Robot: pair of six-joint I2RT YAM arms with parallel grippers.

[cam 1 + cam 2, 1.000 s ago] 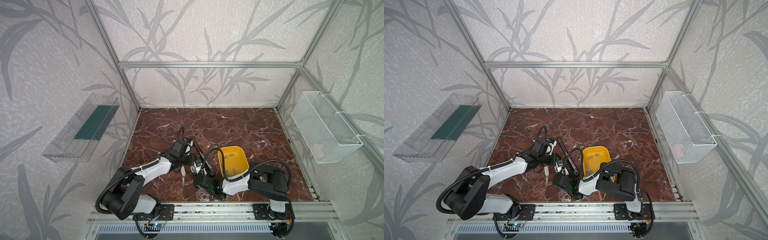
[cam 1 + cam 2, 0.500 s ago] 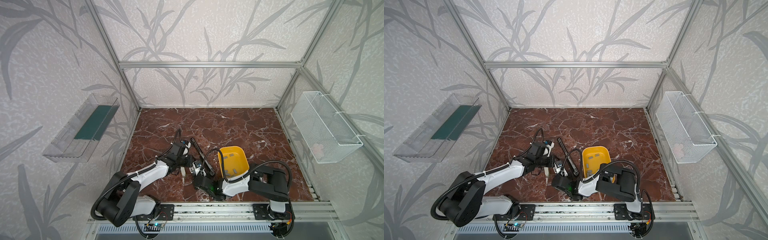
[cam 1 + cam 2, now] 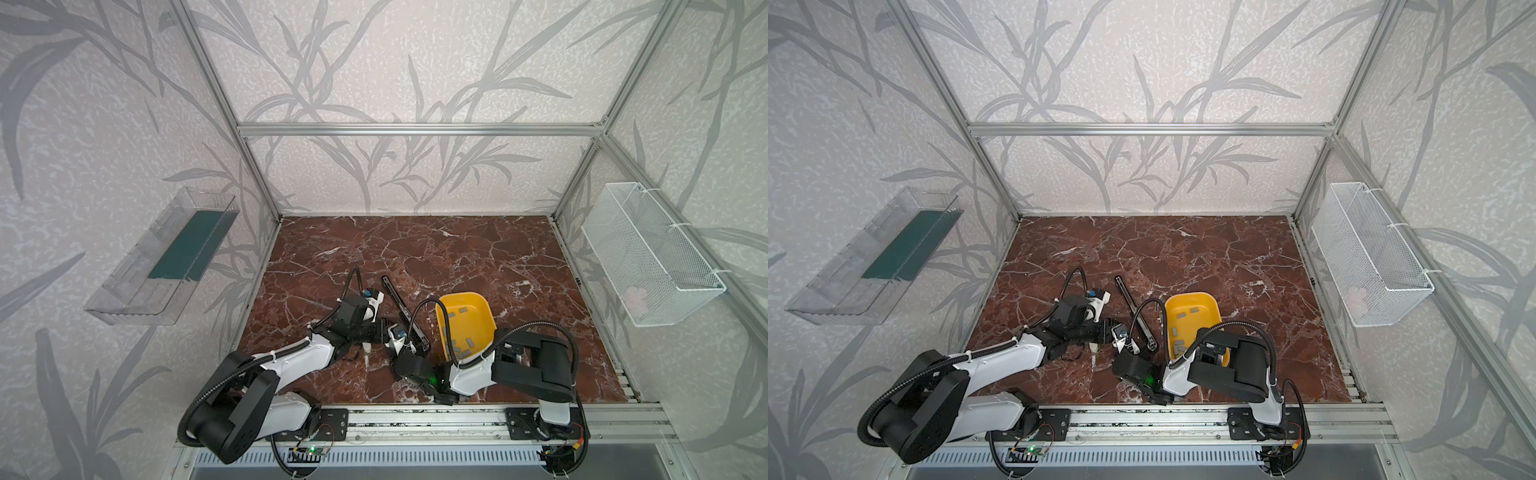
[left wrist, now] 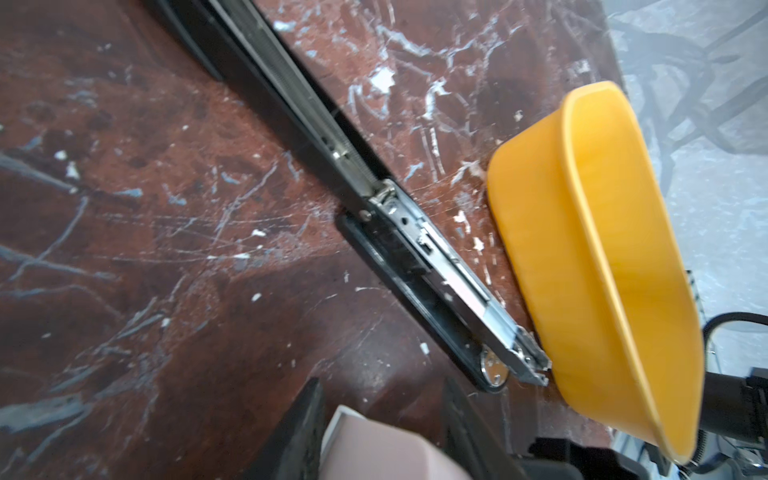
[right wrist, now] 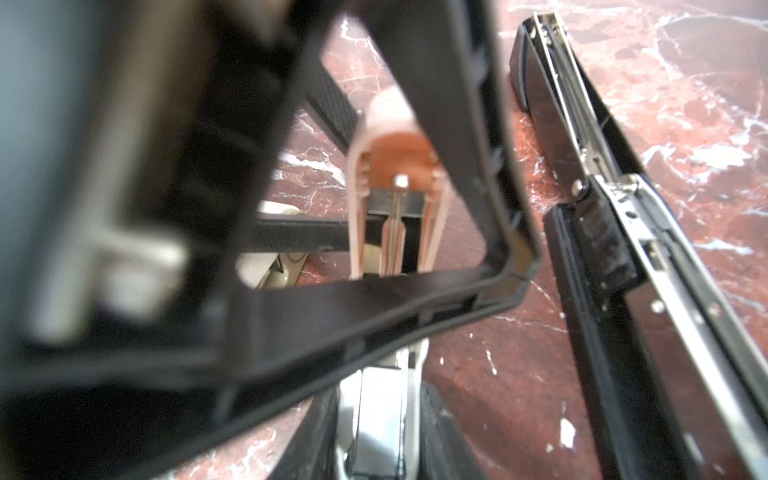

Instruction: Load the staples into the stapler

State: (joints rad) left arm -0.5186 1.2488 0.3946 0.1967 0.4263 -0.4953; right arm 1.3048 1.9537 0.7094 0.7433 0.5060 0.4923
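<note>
The pink stapler [image 5: 397, 137] is held between the two arms near the front of the marble counter [image 3: 415, 249], just beside a black stapler [image 3: 405, 313] that lies opened out flat. The left pincer [image 4: 380, 395] is closed on the pink lid, which is stood upright. The right pincer [image 5: 380, 395] is closed on the pale base with its silver channel. No gap can be made out between the jaws and the part on either side.

The staples [image 3: 462, 309] are scattered as short grey strips inside a yellow tub [image 3: 459, 295], which stands a little to the right of the tip of the black stapler. No strip is seen in either pincer. None can be made out in the pink stapler's channel, though that view is blurred.

The step in hand is judged to be the opening of the pink stapler, with lid and base pulled apart so that the channel is bared. Loading itself is judged not yet begun.

For the next move one pincer would have to be freed, probably the right one, as it is nearer the tub, while the stapler is kept open by the other. A single thin strip would then need to be pinched off the tub's sloping wall, turned legs down, and lined up with the narrow channel. Slipping and misalignment are the likely troubles.
</note>
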